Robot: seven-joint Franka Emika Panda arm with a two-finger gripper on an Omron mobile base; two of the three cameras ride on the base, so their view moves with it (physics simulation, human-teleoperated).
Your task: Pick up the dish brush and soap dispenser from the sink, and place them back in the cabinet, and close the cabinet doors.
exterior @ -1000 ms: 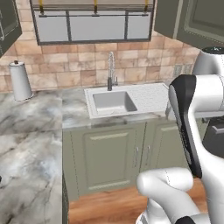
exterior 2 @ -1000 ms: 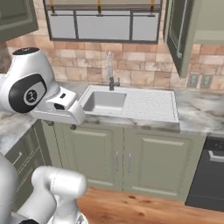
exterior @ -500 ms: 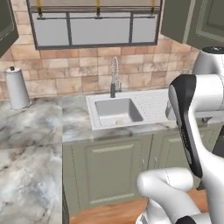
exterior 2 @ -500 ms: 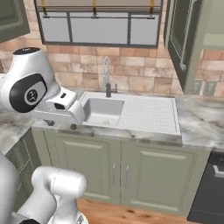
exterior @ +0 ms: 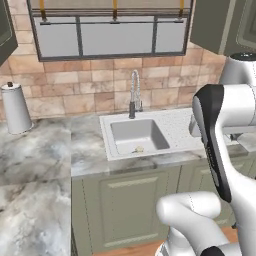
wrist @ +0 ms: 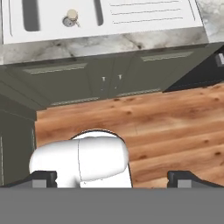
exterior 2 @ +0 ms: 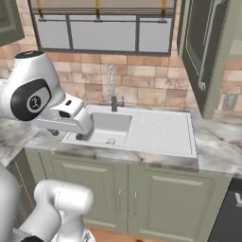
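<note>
Paper towel roll (exterior: 16, 108): stood upright at the far left of the left base view, on the marbled counter (exterior: 40, 155), against the brick wall.
Sink (exterior: 165, 131): sat in the middle of the left base view, white, with the grey basin on its left part and the ribbed drainboard on its right part; in the right base view (exterior 2: 160, 132) it lay at the centre.
Faucet (exterior: 134, 93): rose upright from the back rim of the sink, just behind the basin.
Dish brush (exterior: 139, 148): lay on the floor of the basin, near its front wall; in the right base view (exterior 2: 111, 140) it was a small pale spot at the same place; in the hand view (wrist: 71, 17) it was at the upper left, a round tan head inside the basin.
Soap dispenser: I could not tell where it was.
Base cabinets (exterior 2: 127, 198): stood under the sink, green, doors shut, in the lower middle of the right base view.
Cabinet door (exterior 2: 201, 52): at the upper right of the right base view, one tall green door with a long silver bar handle stood swung open toward the camera.
Gripper (wrist: 112, 178): at the bottom of the hand view, the two dark finger tips stood far apart, wide, with nothing between them; below them was the wooden floor (wrist: 166, 127).
</note>
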